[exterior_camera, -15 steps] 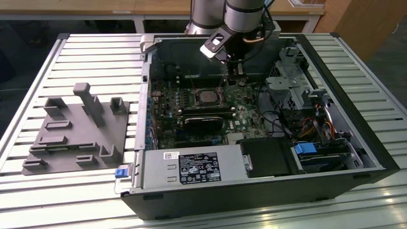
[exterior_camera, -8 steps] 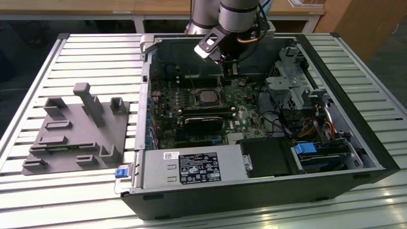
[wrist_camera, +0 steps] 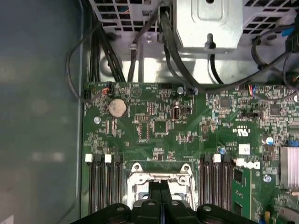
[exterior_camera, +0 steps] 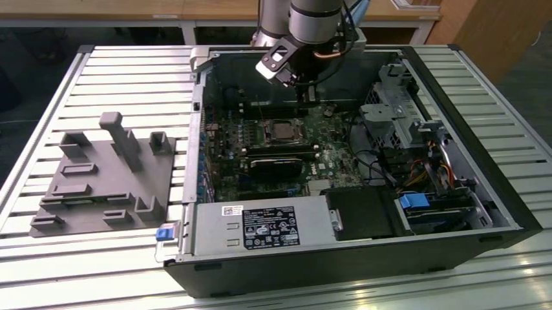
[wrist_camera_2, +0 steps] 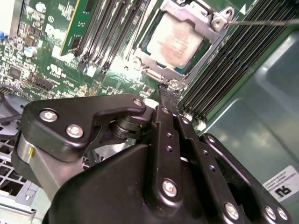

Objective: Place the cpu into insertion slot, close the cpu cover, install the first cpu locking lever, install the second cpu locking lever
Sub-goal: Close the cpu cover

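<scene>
Two slim black fingers point(wrist_camera_2: 163, 116) of the gripper point(wrist_camera_2: 166, 92) lie pressed flat together, and we see nothing caught between them. In the second wrist view their narrow tips hover near the edge of the insertion slot point(wrist_camera_2: 145, 70), clear of its silvery metal rim.

We find the cpu point(wrist_camera_2: 176, 39) already seated in that slot, its pale, matte, slightly mottled square face turned up. The cpu cover point(wrist_camera_2: 191, 10), a thin stamped frame of bright metal with a square cut-out, lies down over the chip's margins. A thin wire lever point(wrist_camera_2: 261, 21) runs straight out from one corner of the frame.

Long black ribbed memory slots point(wrist_camera_2: 224, 70) flank the socket on the glossy green circuit board point(wrist_camera: 159, 126), which is dotted with small components and a round silver coin cell point(wrist_camera: 117, 108).

In the exterior view we see the arm reaching down into an open black computer case point(exterior_camera: 509, 194), which lies on a ribbed pale metal table point(exterior_camera: 129, 77). On the exterior view's left sits a grey, blocky moulded fixture point(exterior_camera: 103, 174) with upright posts.
</scene>
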`<action>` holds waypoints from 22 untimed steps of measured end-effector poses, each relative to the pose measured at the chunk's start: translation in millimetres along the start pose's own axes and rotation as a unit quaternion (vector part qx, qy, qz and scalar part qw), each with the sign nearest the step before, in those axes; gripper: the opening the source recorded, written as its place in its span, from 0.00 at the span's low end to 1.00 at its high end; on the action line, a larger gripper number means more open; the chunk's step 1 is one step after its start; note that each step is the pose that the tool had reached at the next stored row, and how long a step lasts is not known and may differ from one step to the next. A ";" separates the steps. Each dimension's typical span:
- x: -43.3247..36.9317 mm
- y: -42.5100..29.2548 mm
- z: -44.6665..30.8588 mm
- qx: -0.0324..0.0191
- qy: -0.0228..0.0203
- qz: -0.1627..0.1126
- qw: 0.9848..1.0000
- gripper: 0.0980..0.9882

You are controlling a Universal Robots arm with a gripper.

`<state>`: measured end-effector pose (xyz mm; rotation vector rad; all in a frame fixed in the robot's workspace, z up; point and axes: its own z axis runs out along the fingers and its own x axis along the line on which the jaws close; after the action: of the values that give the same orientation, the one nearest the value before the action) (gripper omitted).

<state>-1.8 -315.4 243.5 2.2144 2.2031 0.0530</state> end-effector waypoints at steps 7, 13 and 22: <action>0.3 -8.2 4.6 0.000 0.000 0.000 1.000 0.03; 0.3 -15.1 14.7 0.001 0.000 0.000 1.000 0.03; 0.2 -32.4 17.7 0.001 0.000 0.000 1.000 0.03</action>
<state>-33.5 -314.9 224.7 2.2153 2.2039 0.0514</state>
